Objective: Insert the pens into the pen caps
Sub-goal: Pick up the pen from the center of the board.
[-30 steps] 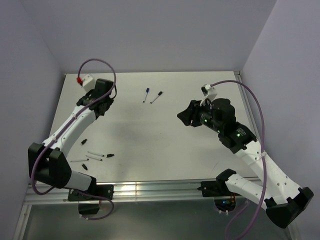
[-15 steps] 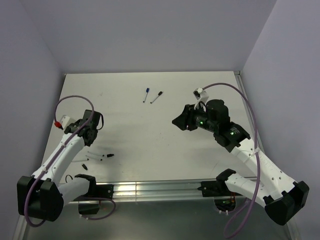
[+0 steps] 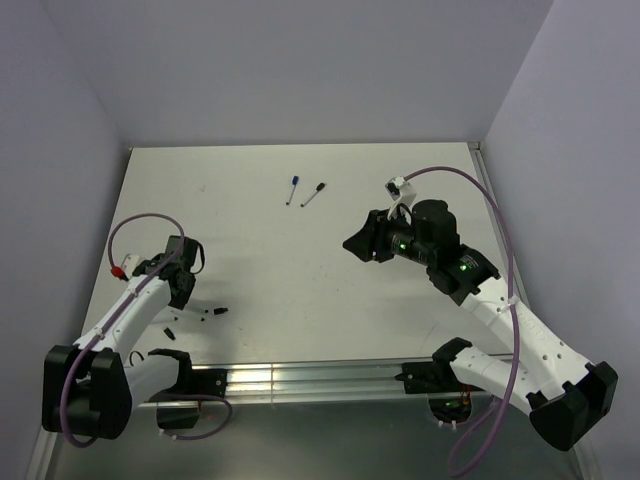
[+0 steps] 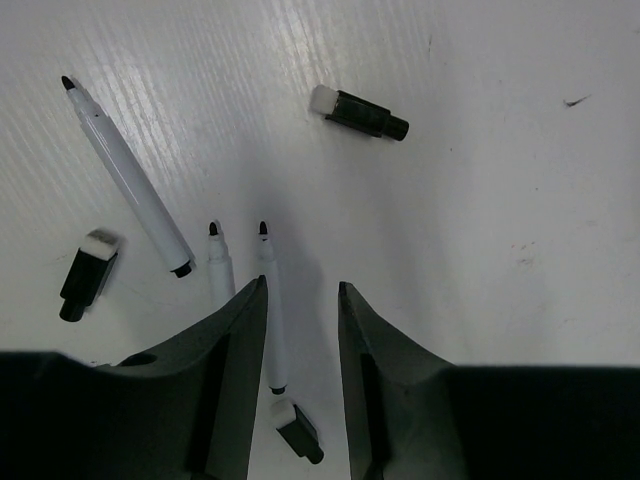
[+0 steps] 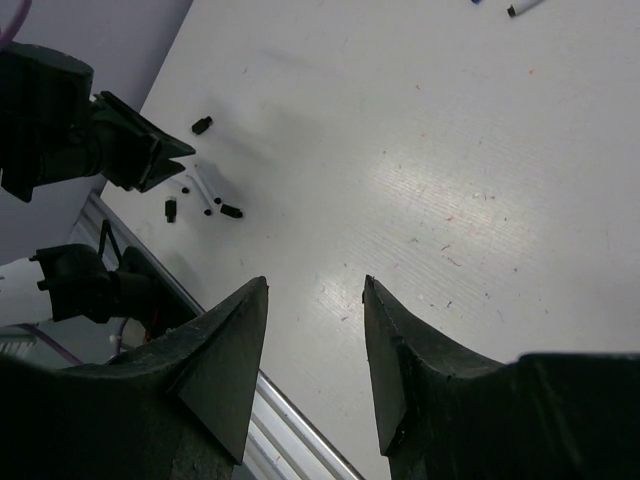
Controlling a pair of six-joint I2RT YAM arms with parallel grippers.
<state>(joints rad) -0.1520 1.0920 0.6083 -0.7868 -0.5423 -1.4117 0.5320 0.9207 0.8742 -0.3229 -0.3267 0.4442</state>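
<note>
Left tool [image 4: 302, 285] dropped in over the pens [image 4: 135, 185], jaws apart, empty; shift toward 9 o'clock to straddle the middle pen [image 4: 265, 255].

Pens [image 4: 128, 180] and caps [image 4: 365, 113] cluster near-left; two pens [image 3: 293, 190] lie behind.

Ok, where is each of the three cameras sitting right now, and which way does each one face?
Top external: fixed above and behind the bases, looking down on the table; both arms show, with left gripper and right gripper.
Left wrist: on the left arm, looking straight down at the pens and pen caps; its own fingers frame the bottom.
Right wrist: on the right arm, looking slantwise across the table to the left arm; own fingers below.
Shared: all three see that pen cluster.
</note>
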